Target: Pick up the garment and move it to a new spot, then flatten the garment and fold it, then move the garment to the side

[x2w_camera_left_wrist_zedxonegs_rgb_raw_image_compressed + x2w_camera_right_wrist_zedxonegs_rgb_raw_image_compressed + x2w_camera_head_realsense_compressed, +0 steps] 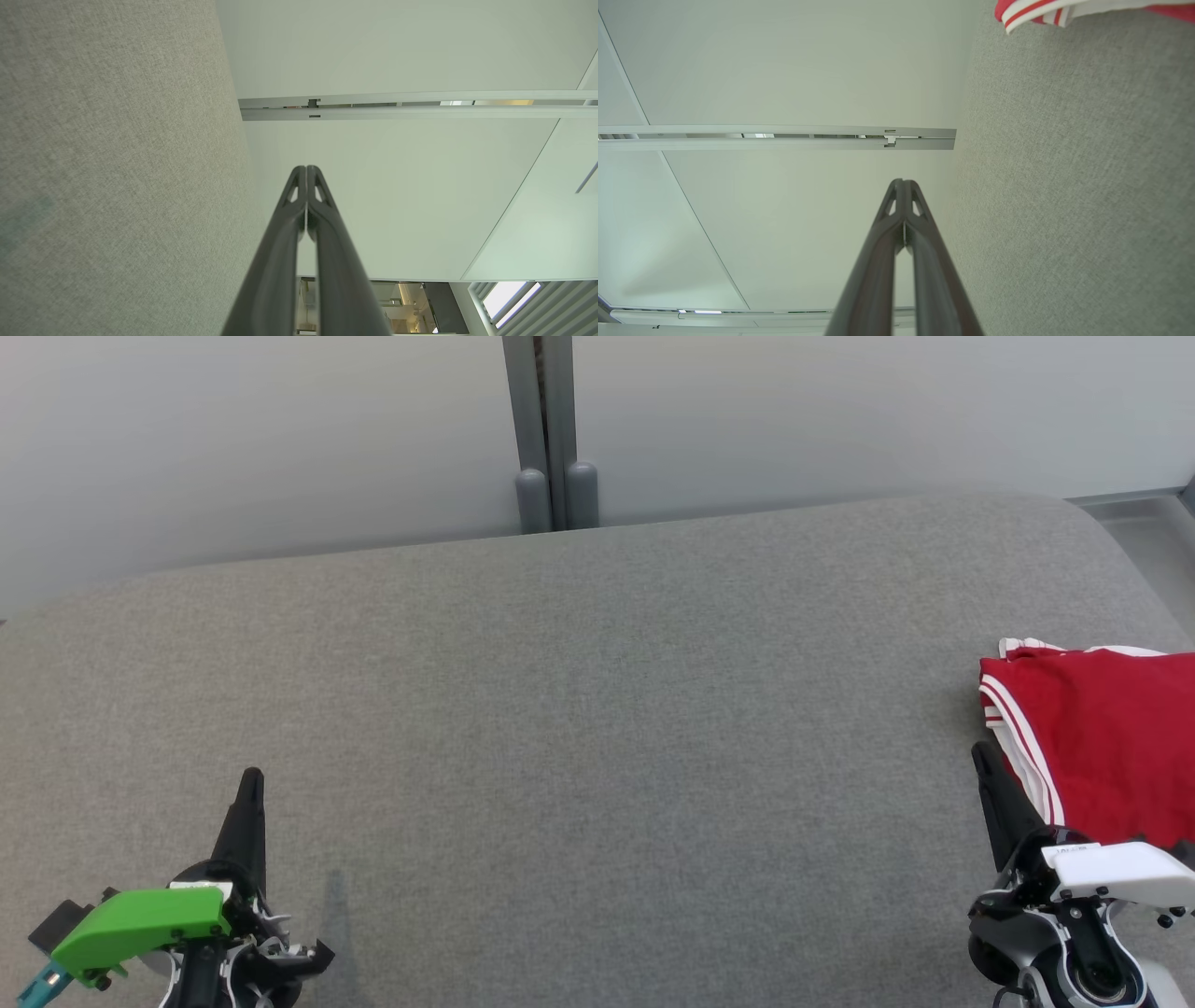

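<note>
The red garment (1111,747) with white stripes is lying at the far right side of the big gray padded top (579,709), and part of it is running off the edge of the head view. It is looking neat and folded, with layered striped edges showing. So I am thinking the picking up, flattening and folding are done, and the move to the side is looking done too, or nearly. The garment is resting straight on the gray top, not inside any box or basket. The right gripper (980,753) is sitting just beside the garment's near corner, with its two dark fingers pressed together and holding nothing. The left gripper (252,777) is sitting well apart on the other side, also pinched closed and holding nothing. A pale wall (280,448) and a gray post (551,429) are standing behind the top.
</note>
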